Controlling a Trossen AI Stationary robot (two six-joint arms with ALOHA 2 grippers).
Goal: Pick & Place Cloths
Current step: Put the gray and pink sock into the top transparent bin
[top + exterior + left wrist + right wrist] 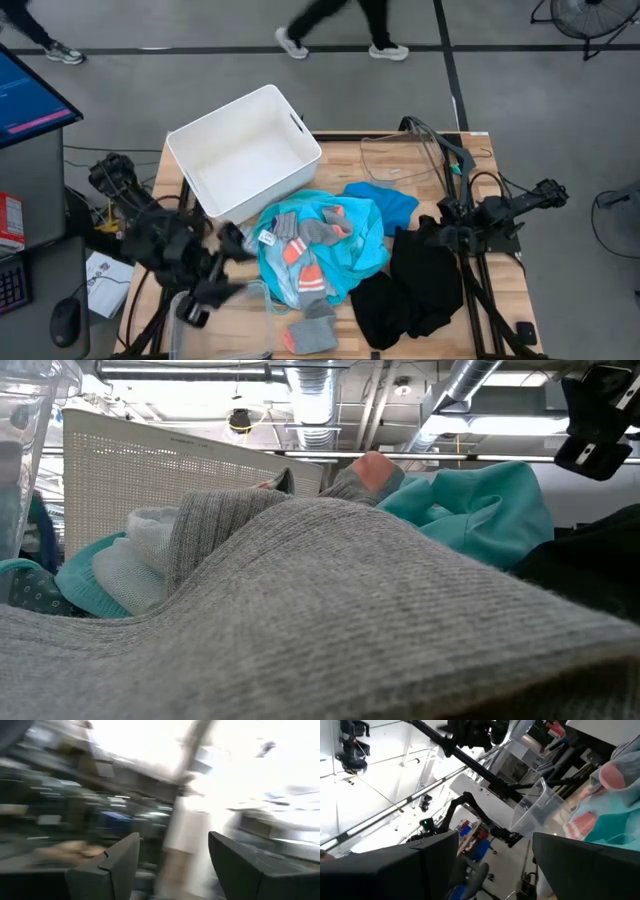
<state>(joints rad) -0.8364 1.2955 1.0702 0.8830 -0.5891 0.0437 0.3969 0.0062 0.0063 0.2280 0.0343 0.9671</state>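
From above, the cloths are seen heaped on the wooden table (440, 175) in front of the white bin (245, 150), which is shown empty. A turquoise shirt (350, 245) lies in the middle with grey-and-orange socks (305, 250) on top, a blue shirt (385, 200) behind it, black clothes (415, 290) to its right and a grey sock (310, 335) at the near edge. All are judged soft, light and limp; a pinch on a raised fold or a sock's cuff would likely serve best, and several pieces may be dragged along together. The left gripper (205, 300) is held beside a clear tub (215, 335) at the near left corner; nothing can be made out in it. The right gripper (440, 235) is poised over the black clothes.

At table height, the picture is filled by grey ribbed cloth (320, 610), with turquoise fabric (480, 500) behind.

From the left wrist, the fingers (120, 860) are seen parted with nothing between them.

From the right wrist, the fingers (570, 860) are likewise spread and empty; the clear tub (535, 810) is seen beyond.
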